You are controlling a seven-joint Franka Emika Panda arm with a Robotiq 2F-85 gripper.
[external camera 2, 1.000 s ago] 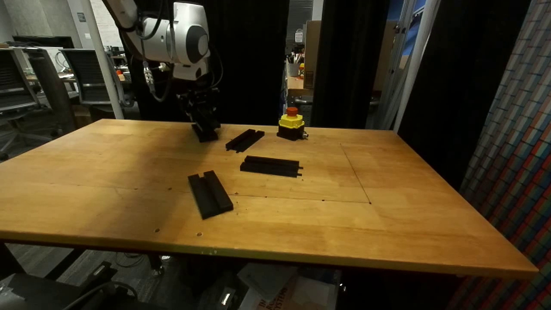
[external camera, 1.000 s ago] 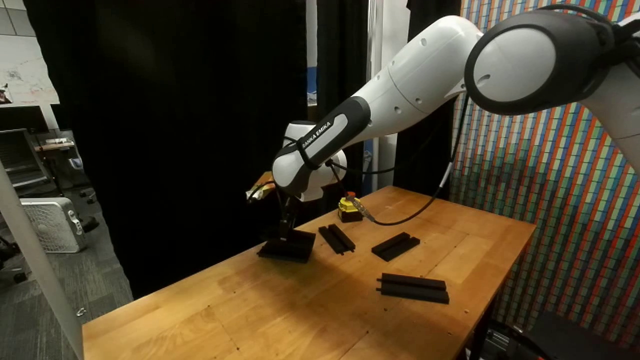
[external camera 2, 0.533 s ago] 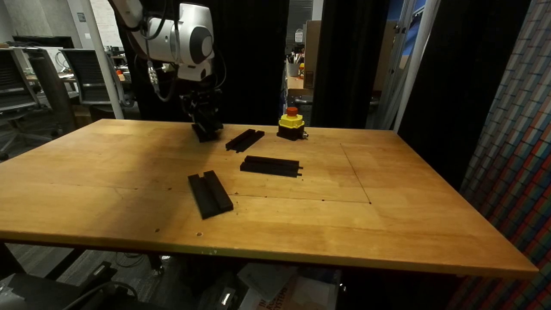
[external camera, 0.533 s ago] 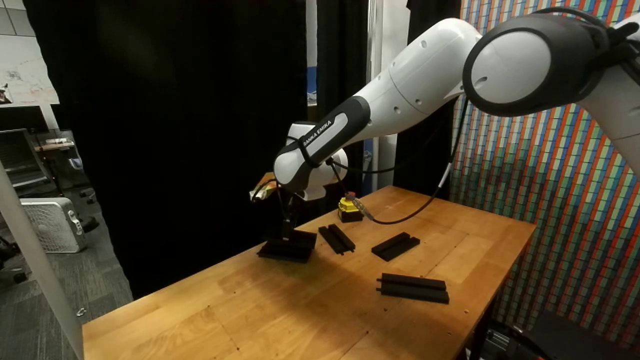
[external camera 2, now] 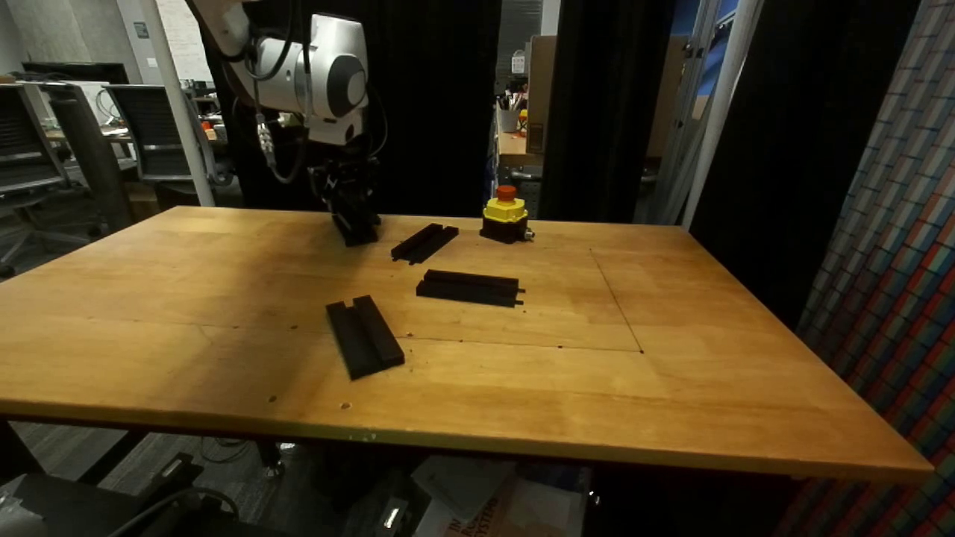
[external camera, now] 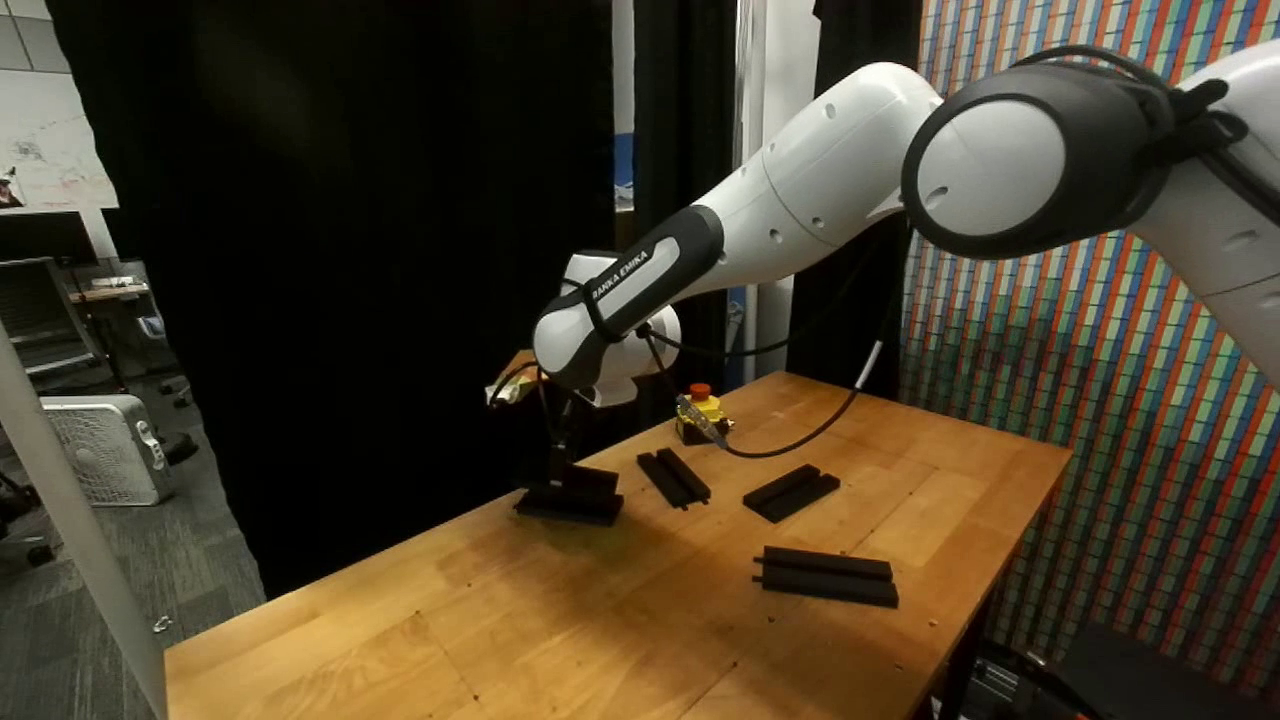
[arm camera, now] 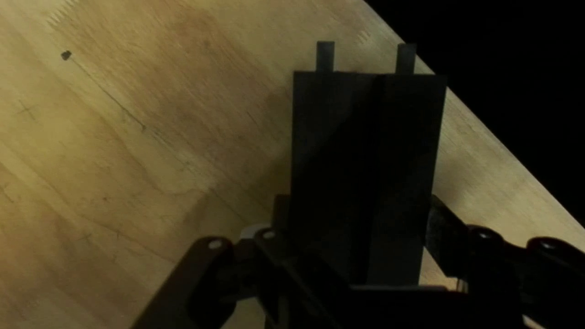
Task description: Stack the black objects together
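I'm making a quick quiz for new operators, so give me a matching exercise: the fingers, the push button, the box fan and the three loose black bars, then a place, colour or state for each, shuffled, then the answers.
Things:
1. Fingers
2. Push button
3. Box fan
4. Three loose black bars

Places, colours, states:
A. White, standing on the floor
B. Lying apart from each other on the table
C. At both long edges of a fourth black bar
D. Red top, yellow middle, black base

Pairs: 1-C, 2-D, 3-A, 4-B
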